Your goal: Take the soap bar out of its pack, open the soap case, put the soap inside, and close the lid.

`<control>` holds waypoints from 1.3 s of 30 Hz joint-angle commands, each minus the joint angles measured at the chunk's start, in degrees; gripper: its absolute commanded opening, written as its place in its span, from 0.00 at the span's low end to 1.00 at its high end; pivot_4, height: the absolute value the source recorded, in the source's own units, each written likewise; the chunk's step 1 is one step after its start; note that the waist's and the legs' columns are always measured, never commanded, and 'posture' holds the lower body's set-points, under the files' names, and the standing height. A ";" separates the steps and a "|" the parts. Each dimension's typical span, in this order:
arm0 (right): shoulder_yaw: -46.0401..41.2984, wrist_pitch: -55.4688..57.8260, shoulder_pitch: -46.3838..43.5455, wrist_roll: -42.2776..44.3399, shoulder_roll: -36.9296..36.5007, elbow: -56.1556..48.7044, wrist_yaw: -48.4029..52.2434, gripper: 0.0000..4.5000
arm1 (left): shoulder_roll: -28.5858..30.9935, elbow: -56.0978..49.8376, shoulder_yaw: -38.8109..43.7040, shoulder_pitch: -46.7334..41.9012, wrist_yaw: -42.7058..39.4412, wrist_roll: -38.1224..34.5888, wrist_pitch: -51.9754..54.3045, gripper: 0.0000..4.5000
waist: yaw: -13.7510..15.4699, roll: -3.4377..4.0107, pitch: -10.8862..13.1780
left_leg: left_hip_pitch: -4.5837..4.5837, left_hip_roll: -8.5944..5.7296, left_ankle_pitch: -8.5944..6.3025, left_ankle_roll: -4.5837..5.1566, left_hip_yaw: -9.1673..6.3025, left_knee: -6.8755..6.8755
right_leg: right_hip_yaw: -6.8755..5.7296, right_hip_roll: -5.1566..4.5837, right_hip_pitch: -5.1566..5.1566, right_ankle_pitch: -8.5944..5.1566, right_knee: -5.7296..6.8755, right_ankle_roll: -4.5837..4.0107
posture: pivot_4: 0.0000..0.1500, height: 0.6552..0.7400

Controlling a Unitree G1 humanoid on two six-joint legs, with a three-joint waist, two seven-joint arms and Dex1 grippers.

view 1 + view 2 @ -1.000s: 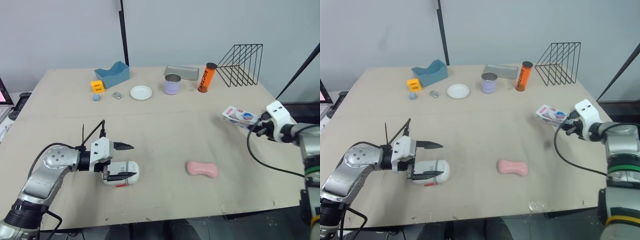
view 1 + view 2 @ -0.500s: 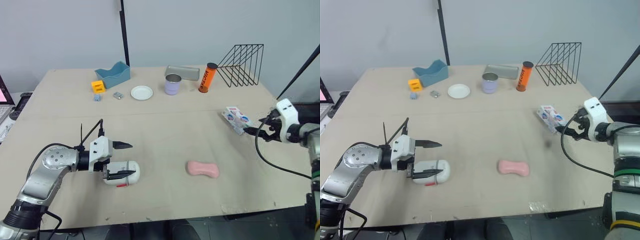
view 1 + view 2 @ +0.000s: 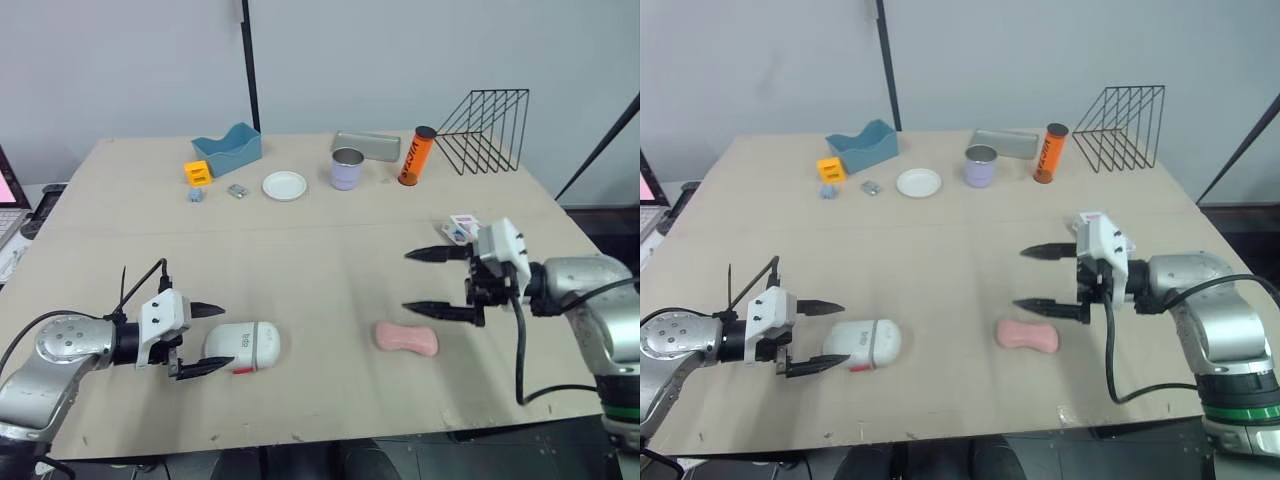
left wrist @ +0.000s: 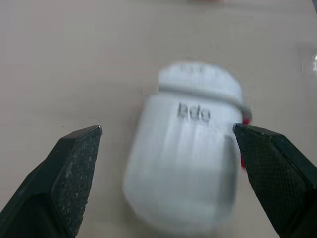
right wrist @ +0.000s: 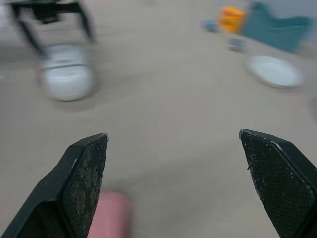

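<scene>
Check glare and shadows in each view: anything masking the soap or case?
Left eye view: even light, only faint shadows under the soap bar and soap case; both unmasked. Right eye view: a glossy patch on the table near its front edge, apart from both. Left wrist view: a small glint on the table beside the soap case.

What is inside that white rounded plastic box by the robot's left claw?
The white rounded plastic box lies shut, so its inside is hidden. The pink soap bar lies bare on the wooden table, apart from it.
</scene>
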 commanded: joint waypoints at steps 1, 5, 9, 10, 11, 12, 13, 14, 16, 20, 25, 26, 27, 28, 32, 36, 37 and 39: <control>-0.11 0.38 -0.80 3.64 0.61 -3.87 1.21 0.98 | 2.27 -3.59 3.75 2.31 -1.53 -1.57 -1.08 1.00 | 0.03 -0.07 -0.03 | 0.01 -0.04 0.00 0.00 0.07 0.03 | -0.04 -0.15 0.01 0.00 -0.02 0.00 | 1.00 0.99; 1.45 0.32 -1.23 4.41 2.24 -3.87 1.21 0.98 | 2.35 -2.64 4.50 2.75 -0.83 0.25 -3.29 1.00 | 0.05 -0.17 -0.06 | 0.01 -0.10 0.00 0.00 0.16 0.08 | -0.30 -0.47 -0.02 0.04 -0.05 -0.07 | 1.00 0.99; 3.41 0.06 -1.03 3.35 2.75 -3.21 1.30 0.98 | 2.66 -1.70 2.89 3.29 -1.63 3.04 -6.75 1.00 | 0.02 -0.18 -0.07 | 0.00 -0.11 -0.02 0.00 0.16 0.01 | -0.36 -0.50 -0.03 0.19 -0.04 -0.47 | 1.00 0.99; 3.91 -0.15 -0.95 3.12 2.95 -3.23 1.21 0.98 | 2.60 -1.37 2.61 3.18 -1.80 3.31 -7.21 1.00 | 0.02 -0.17 -0.07 | 0.00 -0.11 -0.02 0.01 0.15 0.00 | -0.38 -0.48 -0.03 0.17 -0.04 -0.49 | 1.00 0.99; 4.82 -0.97 -0.74 2.25 3.20 -3.31 1.23 0.98 | 2.35 -0.92 2.21 2.73 -1.79 3.58 -7.54 1.00 | 0.02 -0.18 -0.07 | 0.00 -0.11 -0.03 0.02 0.14 -0.01 | -0.39 -0.46 -0.03 0.16 -0.04 -0.50 | 1.00 0.99; 5.67 -1.88 -0.52 1.19 3.45 -3.36 1.05 0.98 | 2.08 -0.58 1.88 2.24 -1.76 3.63 -7.60 1.00 | 0.02 -0.18 -0.07 | 0.00 -0.10 -0.03 0.02 0.13 -0.02 | -0.41 -0.45 -0.04 0.16 -0.04 -0.51 | 1.00 0.99; 6.24 -2.32 -0.35 0.63 3.78 -3.52 0.71 0.98 | 1.89 -0.30 1.49 1.79 -1.80 3.68 -7.67 1.00 | 0.02 -0.19 -0.07 | 0.01 -0.09 -0.03 0.02 0.13 -0.01 | -0.42 -0.44 -0.03 0.15 -0.04 -0.51 | 1.00 0.99; 6.54 -2.34 -0.13 0.57 4.12 -3.89 0.36 0.98 | 1.68 0.04 1.00 1.29 -1.82 3.92 -7.95 1.00 | 0.02 -0.20 -0.07 | 0.00 -0.09 -0.03 0.02 0.12 -0.01 | -0.43 -0.43 -0.03 0.16 -0.04 -0.51 | 1.00 0.99; 6.71 -1.99 0.18 0.95 4.70 -4.55 -0.12 0.98 | 1.39 0.68 0.09 0.38 -2.21 4.02 -8.10 1.00 | 0.03 -0.20 -0.07 | 0.00 -0.09 -0.03 0.02 0.11 0.00 | -0.44 -0.42 -0.03 0.15 -0.04 -0.49 | 1.00 0.99; 7.32 -2.78 1.10 0.14 4.68 -5.02 -0.20 0.98 | 1.33 2.44 -2.48 -1.10 -3.22 5.14 -8.97 1.00 | 0.03 -0.21 -0.07 | 0.00 -0.10 -0.03 0.02 0.12 0.00 | -0.44 -0.42 -0.02 0.15 -0.04 -0.48 | 1.00 0.99; 7.23 -3.02 1.59 -0.43 4.68 -5.21 -0.93 0.98 | 0.45 5.86 -5.58 -2.78 -4.45 6.15 -10.48 1.00 | 0.02 -0.21 -0.08 | 0.00 -0.07 -0.03 0.02 0.12 0.00 | -0.44 -0.38 -0.02 0.15 -0.04 -0.48 | 1.00 0.99; 7.25 -3.16 1.82 -0.66 4.62 -5.27 -1.01 0.98 | 0.03 6.51 -6.24 -3.14 -4.49 6.33 -10.64 1.00 | 0.02 -0.21 -0.08 | 0.00 -0.08 -0.03 0.02 0.12 0.00 | -0.44 -0.38 -0.02 0.15 -0.04 -0.48 | 1.00 0.99; 7.27 -3.29 2.07 -0.85 4.55 -5.39 -1.05 0.98 | -0.27 7.02 -6.74 -3.40 -4.49 6.67 -10.96 1.00 | 0.02 -0.23 -0.08 | 0.00 -0.08 -0.03 0.02 0.12 0.00 | -0.45 -0.38 -0.02 0.14 -0.04 -0.48 | 1.00 0.99; 7.28 -3.41 2.40 -1.07 4.42 -5.59 -1.12 0.98 | -0.52 7.63 -7.26 -3.68 -4.72 7.25 -11.53 1.00 | 0.02 -0.23 -0.08 | 0.00 -0.07 -0.03 0.02 0.12 0.00 | -0.45 -0.38 -0.02 0.15 -0.04 -0.48 | 1.00 0.99; 6.91 -3.31 3.63 -1.24 4.00 -6.54 -1.77 0.98 | -1.25 9.42 -8.16 -5.07 -4.77 8.11 -12.05 1.00 | 0.03 -0.25 -0.09 | -0.02 -0.08 -0.03 0.02 0.12 0.00 | -0.45 -0.38 -0.02 0.14 -0.04 -0.48 | 1.00 0.99; 6.55 -3.16 4.47 -1.14 3.73 -7.31 -2.09 0.98 | -1.12 10.60 -8.77 -5.73 -5.10 8.76 -12.75 1.00 | 0.02 -0.26 -0.10 | -0.01 -0.06 -0.03 0.02 0.10 0.00 | -0.46 -0.36 -0.02 0.14 -0.04 -0.47 | 1.00 0.99; 6.48 -3.12 4.57 -1.11 3.70 -7.41 -2.20 0.98 | -1.06 10.85 -8.94 -5.87 -5.22 8.96 -12.94 1.00 | 0.02 -0.26 -0.10 | -0.01 -0.06 -0.03 0.02 0.11 0.00 | -0.46 -0.37 -0.01 0.14 -0.04 -0.47 | 1.00 0.99; 6.41 -3.10 4.77 -1.12 3.61 -7.57 -2.41 0.98 | -1.12 11.22 -9.16 -6.28 -5.27 9.07 -12.92 1.00 | 0.02 -0.26 -0.10 | -0.01 -0.06 -0.03 0.02 0.11 0.00 | -0.46 -0.37 -0.02 0.14 -0.04 -0.47 | 1.00 0.99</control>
